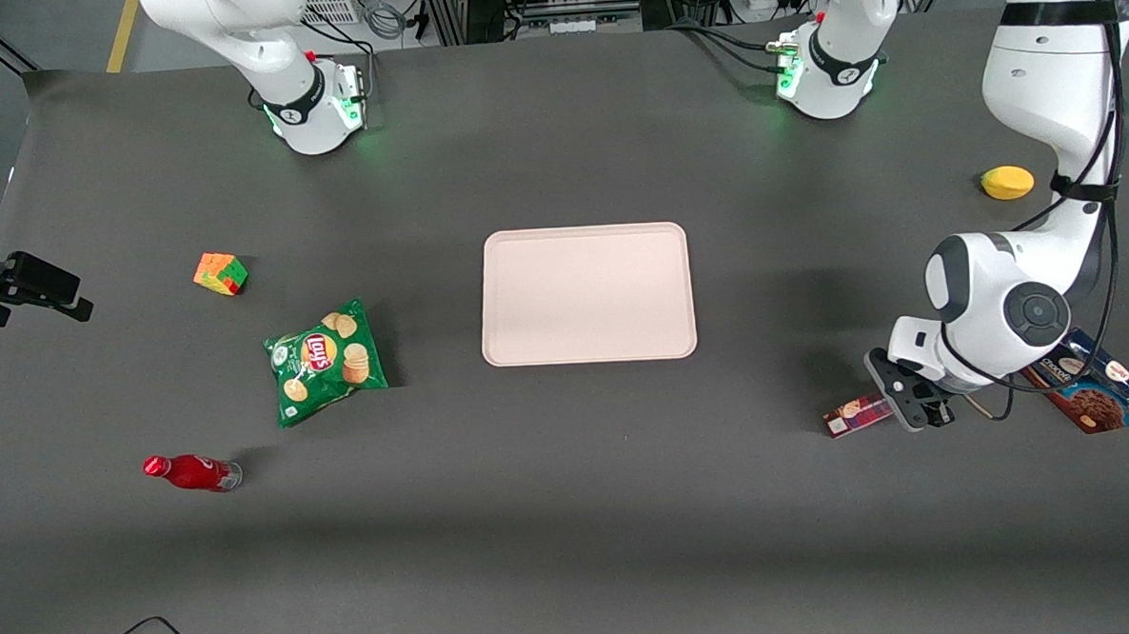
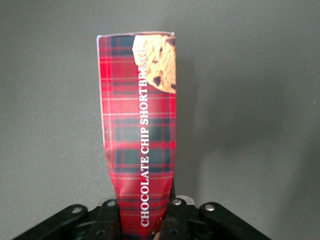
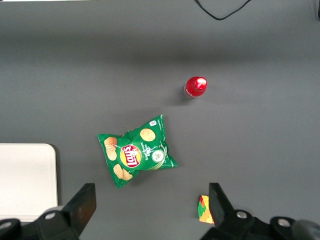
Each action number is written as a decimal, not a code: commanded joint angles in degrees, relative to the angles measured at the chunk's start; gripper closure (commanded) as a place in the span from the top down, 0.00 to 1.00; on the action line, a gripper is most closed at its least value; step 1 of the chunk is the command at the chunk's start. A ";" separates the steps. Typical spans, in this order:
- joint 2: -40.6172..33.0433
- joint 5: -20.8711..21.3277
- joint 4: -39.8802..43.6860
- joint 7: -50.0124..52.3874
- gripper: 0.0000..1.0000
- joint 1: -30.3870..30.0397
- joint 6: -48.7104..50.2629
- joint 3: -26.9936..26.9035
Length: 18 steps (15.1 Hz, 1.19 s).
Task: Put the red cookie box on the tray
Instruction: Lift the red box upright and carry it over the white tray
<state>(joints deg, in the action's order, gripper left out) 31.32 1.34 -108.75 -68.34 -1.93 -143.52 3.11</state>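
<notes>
Pinching one end of the red cookie box [image 2: 140, 135], the end effector [image 1: 914, 405] is sitting low over the counter [image 1: 573, 507], the box's long side pointing toward the tray [image 1: 587, 294].

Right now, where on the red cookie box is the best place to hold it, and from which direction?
Grip the red cookie box across its narrow width, coming from above: it lies flat on the table and is long and slim, so only the long sides fit between the fingers. The gripper already straddles it near one end; a hold closer to the middle would probably tilt less.
</notes>
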 commanded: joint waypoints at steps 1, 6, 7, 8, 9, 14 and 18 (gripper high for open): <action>-3.97 -1.69 1.86 6.61 0.00 1.83 6.92 -0.48; -12.93 -1.69 2.40 25.24 0.00 5.35 14.49 -0.13; -14.43 -1.69 3.44 28.32 0.00 6.14 16.33 0.22; -15.31 -1.69 5.37 31.74 0.00 6.32 19.83 0.66; -16.02 -1.78 7.74 35.61 0.00 6.76 23.87 1.62; -19.80 -1.52 13.39 66.77 0.00 8.95 36.02 9.61; -19.98 2.77 9.80 89.91 0.00 10.97 32.19 18.49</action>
<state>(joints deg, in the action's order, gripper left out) 11.74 0.50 -95.80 6.34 7.20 -108.53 17.52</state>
